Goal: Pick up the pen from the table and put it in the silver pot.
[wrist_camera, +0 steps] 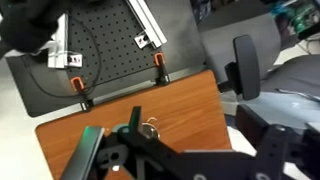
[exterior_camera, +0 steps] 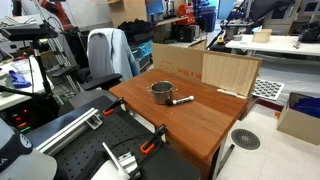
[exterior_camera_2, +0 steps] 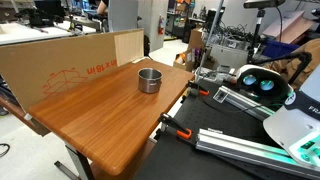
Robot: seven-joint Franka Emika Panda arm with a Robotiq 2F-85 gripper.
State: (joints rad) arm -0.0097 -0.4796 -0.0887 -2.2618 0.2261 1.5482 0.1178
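The silver pot (exterior_camera: 161,93) stands upright near the middle of the reddish-brown table (exterior_camera: 200,125) and shows in both exterior views (exterior_camera_2: 149,79). The pen (exterior_camera: 183,99), short and white with a black cap, lies flat on the table just beside the pot. It is hidden in the exterior view where the table (exterior_camera_2: 100,120) runs to the left. In the wrist view my gripper (wrist_camera: 197,125) hangs high above the table (wrist_camera: 185,105), its dark fingers wide apart and empty. A small shiny bit (wrist_camera: 150,128) peeks past the left finger; I cannot tell what it is.
A cardboard box (exterior_camera: 190,65) (exterior_camera_2: 70,60) stands along one table edge. The black metal bench (wrist_camera: 100,50) (exterior_camera: 100,135) with orange clamps (wrist_camera: 158,62) adjoins the table. An office chair (wrist_camera: 245,65) stands off one corner. A round grate (exterior_camera: 245,139) lies on the floor.
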